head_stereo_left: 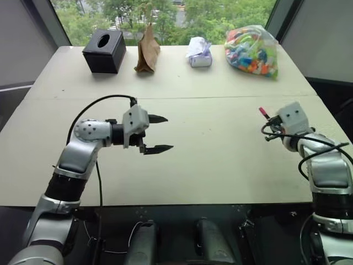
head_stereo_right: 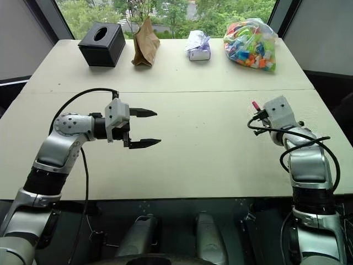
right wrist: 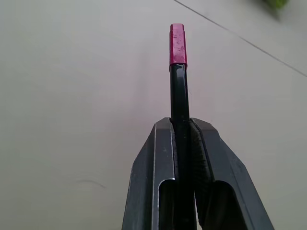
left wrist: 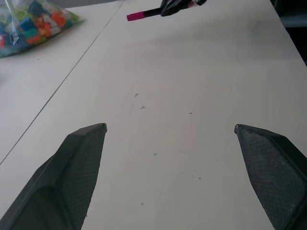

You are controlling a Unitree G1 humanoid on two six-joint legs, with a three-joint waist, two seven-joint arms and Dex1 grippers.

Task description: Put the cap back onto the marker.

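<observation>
My right gripper (right wrist: 181, 123) is shut on the thin black marker (right wrist: 179, 91), which sticks out forward past the fingertips. The small red cap (right wrist: 177, 44) sits on the marker's far end. In the left eye view this cap (head_stereo_left: 263, 111) shows above the right side of the table (head_stereo_left: 220, 165). My left gripper (head_stereo_left: 170, 132) hovers over the table's left-middle, pointing to the right. Its fingers stand wide open with nothing between them. In the left wrist view the capped marker (left wrist: 144, 14) lies beyond the open fingers.
Along the table's far edge stand a black tissue box (head_stereo_left: 105, 51), a brown paper bag (head_stereo_left: 146, 51), a white pack of wipes (head_stereo_left: 199, 52) and a clear bag of colourful pieces (head_stereo_left: 252, 51). A seam (head_stereo_left: 182, 97) crosses the tabletop.
</observation>
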